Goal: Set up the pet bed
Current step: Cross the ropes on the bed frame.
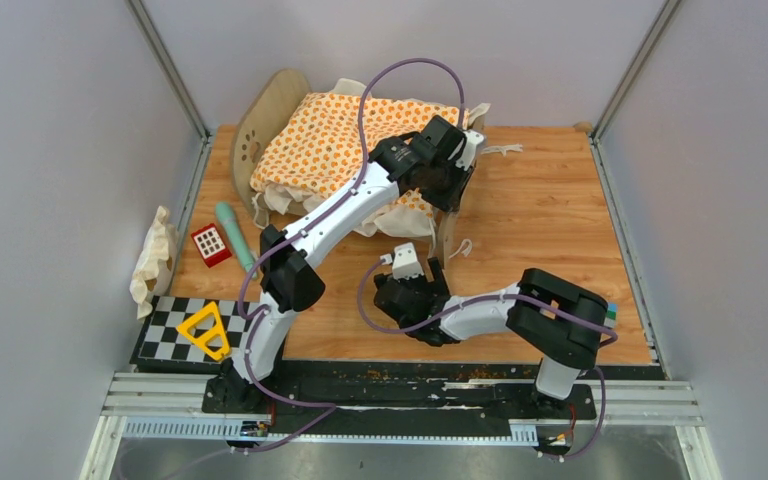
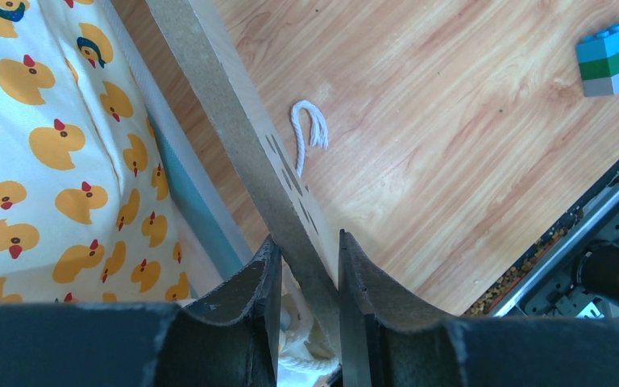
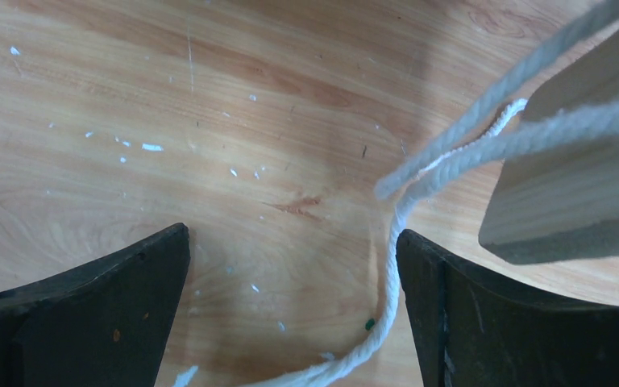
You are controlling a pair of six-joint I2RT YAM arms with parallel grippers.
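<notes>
Small light-wood pet bed (image 1: 263, 125) at the back left of the table (image 1: 560, 220), sitting at a slant. Rounded end boards upright, paw-print marks on them, near one pinched at its edge. Sliver of blue base showing inside.

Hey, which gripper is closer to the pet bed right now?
Left. The left gripper is shut on the bed's end board. The right gripper is open, low over the table, just short of that board's corner, by a white cord.
</notes>
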